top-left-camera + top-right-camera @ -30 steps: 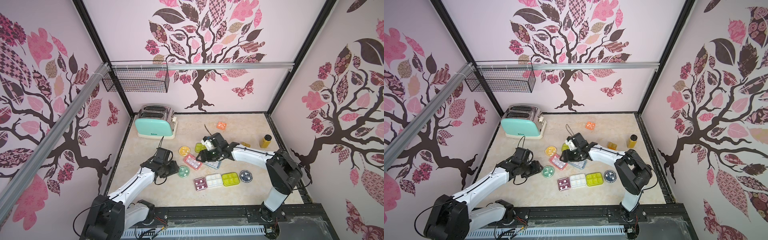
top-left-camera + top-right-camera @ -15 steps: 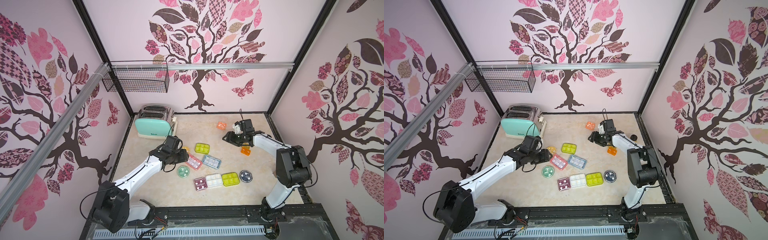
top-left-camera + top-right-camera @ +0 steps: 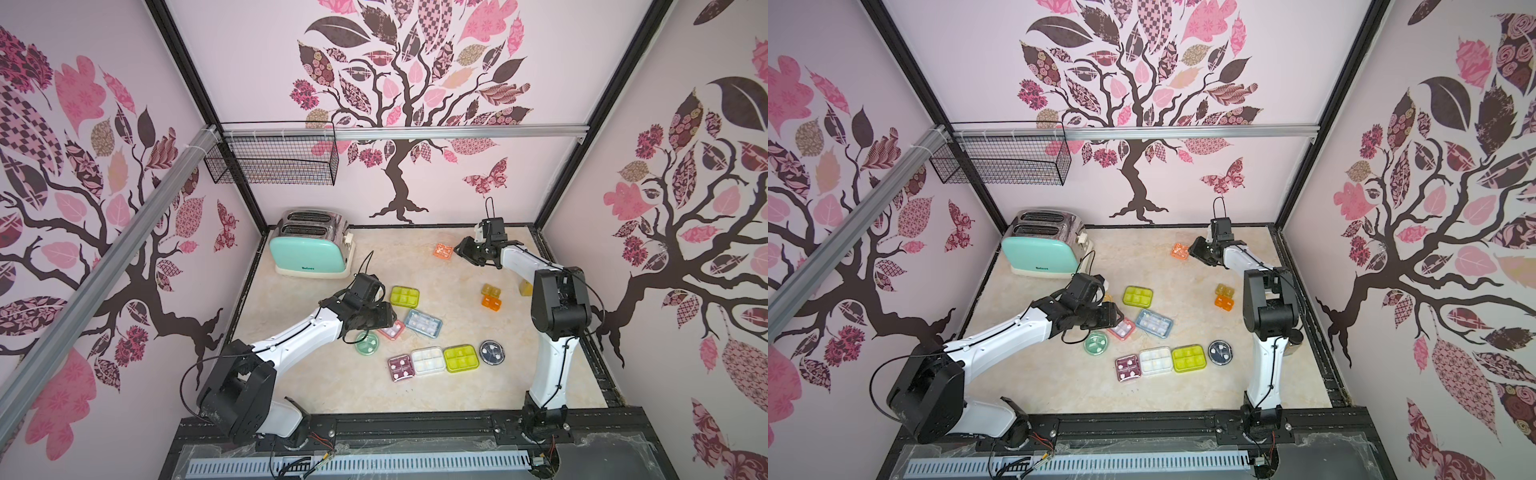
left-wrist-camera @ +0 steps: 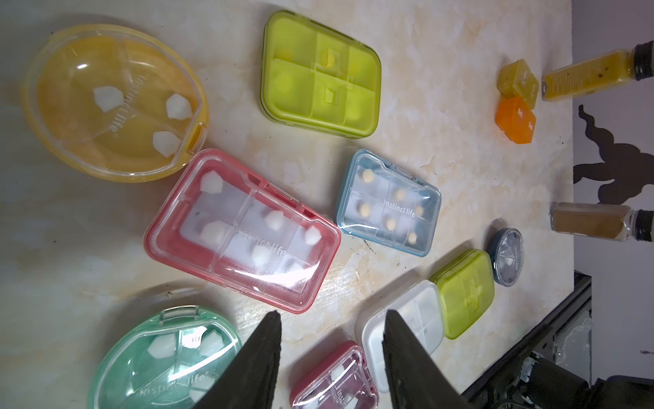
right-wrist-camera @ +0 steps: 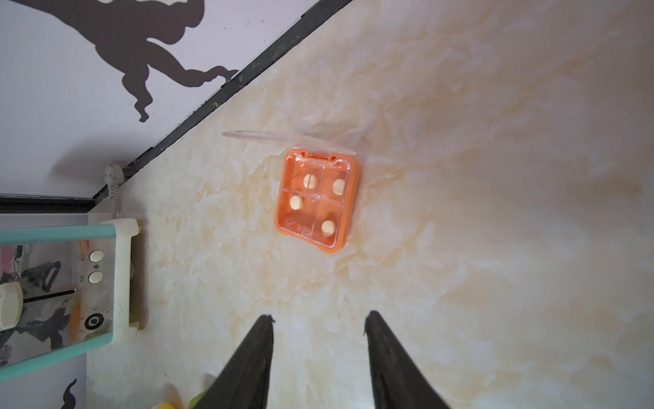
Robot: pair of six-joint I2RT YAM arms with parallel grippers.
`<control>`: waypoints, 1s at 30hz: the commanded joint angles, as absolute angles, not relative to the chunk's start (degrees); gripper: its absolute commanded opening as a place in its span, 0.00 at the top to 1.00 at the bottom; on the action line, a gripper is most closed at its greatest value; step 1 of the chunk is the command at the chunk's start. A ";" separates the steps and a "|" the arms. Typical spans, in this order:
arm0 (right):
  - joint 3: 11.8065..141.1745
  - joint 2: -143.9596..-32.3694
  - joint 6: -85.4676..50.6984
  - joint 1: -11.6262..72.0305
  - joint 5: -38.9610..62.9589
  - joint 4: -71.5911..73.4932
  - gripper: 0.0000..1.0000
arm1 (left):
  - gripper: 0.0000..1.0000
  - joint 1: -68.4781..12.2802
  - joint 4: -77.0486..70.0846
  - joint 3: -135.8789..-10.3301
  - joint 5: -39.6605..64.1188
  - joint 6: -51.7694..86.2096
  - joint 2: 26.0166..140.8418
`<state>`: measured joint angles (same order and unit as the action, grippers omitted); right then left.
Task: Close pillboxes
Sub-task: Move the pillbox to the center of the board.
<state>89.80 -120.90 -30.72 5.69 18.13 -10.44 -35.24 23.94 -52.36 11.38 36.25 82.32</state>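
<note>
Left jaws are standing partly apart with nothing between them, hovering low over the cluster in the middle of the counter [image 3: 419, 395]. In both top views they are covering the left end of the pink pillbox [image 4: 244, 230]. The mint round pillbox [image 3: 367, 343] is lying just in front of them, and the yellow round pillbox [image 4: 113, 102] is mostly hiding under the arm. The pink one is lying flat, lid down. Its long axis is running back-left to front-right, roughly parallel to the blue pillbox [image 3: 423, 323] just beside it. A yellow-green pillbox [image 3: 404, 296] is sitting behind those, long axis across the counter.

Toward the front, the maroon pillbox [image 3: 401, 367], white pillbox [image 3: 428, 360] and second yellow-green pillbox [image 3: 461, 358] are lining up side by side. The navy round pillbox [image 3: 491, 352] is ending the row on the right.

Right jaws are also standing apart and empty. They are pointing at the orange square pillbox [image 5: 316, 203] near the back wall, close but not touching. Its clear lid is standing up open, with the hinge on the edge away from the jaws. Each of its four compartments is showing one tablet.
</note>
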 commanded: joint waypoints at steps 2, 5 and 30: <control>94.79 -125.52 -32.09 5.63 18.69 -10.28 0.54 | 0.53 -35.16 25.69 -52.85 11.54 36.00 81.31; 97.07 -128.45 -32.05 5.65 19.65 -9.64 0.54 | 0.53 -35.18 26.68 -52.32 10.78 36.16 80.11; 106.81 -137.17 -26.68 7.65 15.70 -16.76 0.69 | 0.43 -35.23 24.98 -50.73 12.74 36.36 82.89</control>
